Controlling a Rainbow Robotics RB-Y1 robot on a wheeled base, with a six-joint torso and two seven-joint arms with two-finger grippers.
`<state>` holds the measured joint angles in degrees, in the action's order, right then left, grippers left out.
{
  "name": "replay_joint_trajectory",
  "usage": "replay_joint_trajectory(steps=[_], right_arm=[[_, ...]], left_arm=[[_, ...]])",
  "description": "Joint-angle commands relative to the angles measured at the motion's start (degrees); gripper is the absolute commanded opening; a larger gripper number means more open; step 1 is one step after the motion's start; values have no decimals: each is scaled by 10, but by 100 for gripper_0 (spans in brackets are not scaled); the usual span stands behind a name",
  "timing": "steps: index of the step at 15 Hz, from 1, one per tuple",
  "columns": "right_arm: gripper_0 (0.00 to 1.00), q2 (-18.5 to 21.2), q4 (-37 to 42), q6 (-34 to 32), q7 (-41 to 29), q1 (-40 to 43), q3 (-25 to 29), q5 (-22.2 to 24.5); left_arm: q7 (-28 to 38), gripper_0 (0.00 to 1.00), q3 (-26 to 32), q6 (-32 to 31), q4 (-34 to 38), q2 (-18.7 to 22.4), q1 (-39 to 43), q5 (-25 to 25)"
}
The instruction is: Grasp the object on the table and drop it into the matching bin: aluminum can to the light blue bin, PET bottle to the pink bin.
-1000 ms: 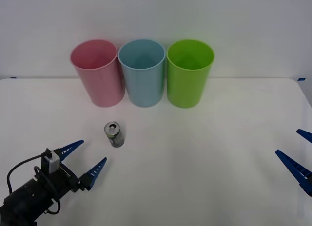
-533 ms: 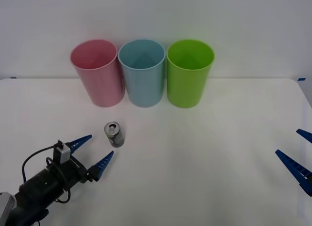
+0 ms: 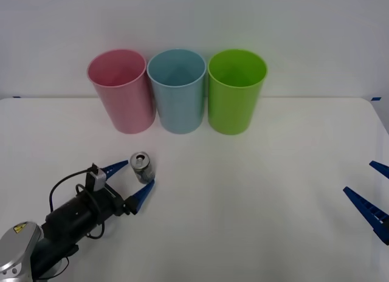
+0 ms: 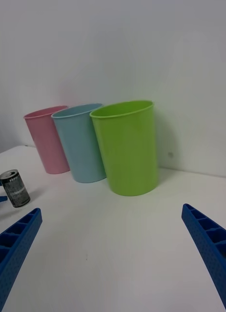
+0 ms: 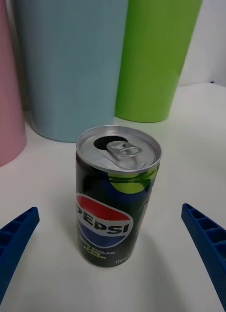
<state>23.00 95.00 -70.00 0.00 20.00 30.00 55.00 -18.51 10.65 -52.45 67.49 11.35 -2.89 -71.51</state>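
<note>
Can (image 3: 142,167) first: it's a short silver-topped aluminum one with a dark green and black label, standing upright on the white counter (image 3: 255,197), out in front of the pink bin (image 3: 121,90) and light blue bin (image 3: 178,90) and well shorter than either. Pull tab faces up and the mouth looks open, so my guess is it's empty or near it, meaning super light and easy to tip or knock away. Thin wall too, so it'll probably dent if I squeeze hard, and that smooth printed side looks a bit slippery. Best bet I'd say is grabbing around the middle of the body, fingers on opposite sides of the label, not up at the rim. My left end effector (image 3: 134,178) is spread wide, low on the counter, with one blue finger on each side of the can; in my left wrist view the can (image 5: 117,194) sits right between them, not touching either as far as I can tell. So I'd call this the spot just before closing. Light blue bin is where it should go, middle of the row, with a lime green bin (image 3: 236,90) on its far side. My right end effector (image 3: 369,195) is also spread wide, parked off at the right edge of the counter, well apart from everything.
</note>
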Motion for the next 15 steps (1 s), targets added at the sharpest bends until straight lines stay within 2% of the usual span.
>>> replay_joint_trajectory(steps=[1,10,15], right_arm=[[100,0,0,0,0,0,0,0],[100,0,0,0,0,0,0,0],[100,0,0,0,0,0,0,0]], left_arm=[[-7,100,-1,13,0,-13,-10,-18],[-22,98,-27,60,-6,-19,-35,-30],[-28,98,-29,60,-22,-19,-48,-30]])
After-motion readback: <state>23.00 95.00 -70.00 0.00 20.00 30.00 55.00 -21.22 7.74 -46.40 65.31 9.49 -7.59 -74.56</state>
